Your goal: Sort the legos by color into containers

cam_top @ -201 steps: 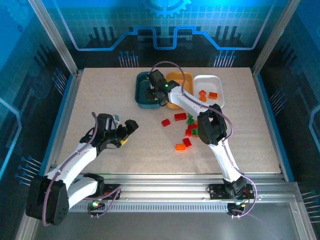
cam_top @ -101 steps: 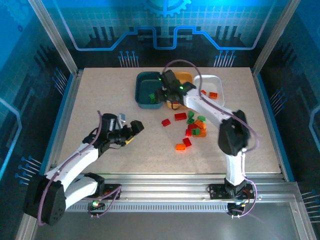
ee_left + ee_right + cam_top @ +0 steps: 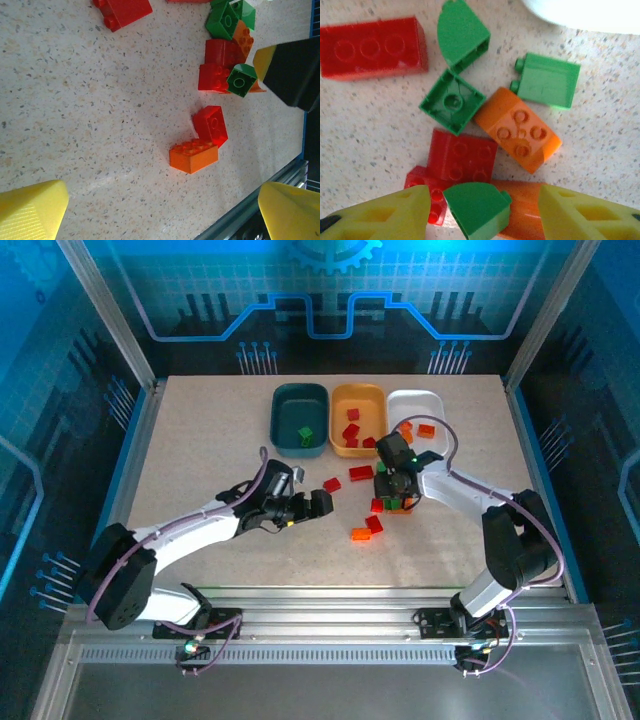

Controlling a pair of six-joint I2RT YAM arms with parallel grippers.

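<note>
The table (image 3: 200, 440) carries three trays in a row well beyond both tools: dark teal tray (image 3: 300, 405), orange tray (image 3: 360, 400), white tray (image 3: 420, 405). The left tool (image 3: 165, 205) is released, its fingers spread wide with nothing between them; just ahead of it an orange brick (image 3: 194, 156) touches a red brick (image 3: 211, 125). The right tool (image 3: 482, 212) is also released, its fingers straddling a green rounded brick (image 3: 477, 207) without pinching it, the pile of legos (image 3: 517, 130) just ahead.
</note>
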